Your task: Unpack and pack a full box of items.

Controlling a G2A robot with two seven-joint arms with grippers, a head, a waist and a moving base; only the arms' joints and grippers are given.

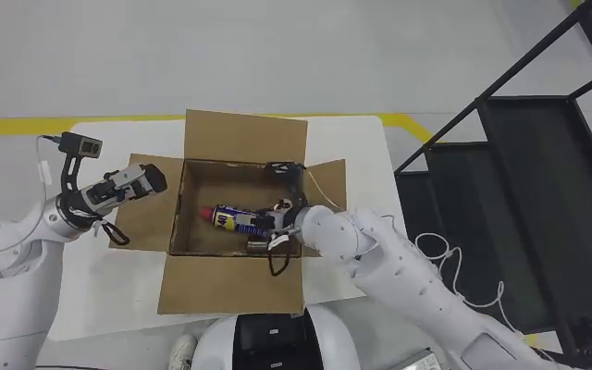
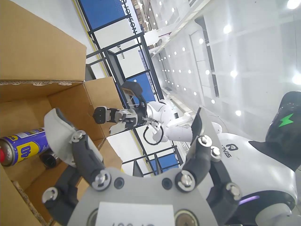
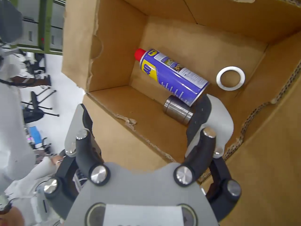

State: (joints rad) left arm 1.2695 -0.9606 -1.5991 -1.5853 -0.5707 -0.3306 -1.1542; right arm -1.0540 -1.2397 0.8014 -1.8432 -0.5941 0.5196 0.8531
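Top view: unpacking is judged underway; wide-spread right hand (image 1: 276, 229) to be closed on blue red-capped spray can (image 1: 236, 219) at 9 o'clock.

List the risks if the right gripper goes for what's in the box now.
The spray can seems to rest on the metal cylinder; lifting either may roll the other. The right gripper, fingers open, hangs by the torn rim of the box and could snag. The ring lies flat, hard to pinch.
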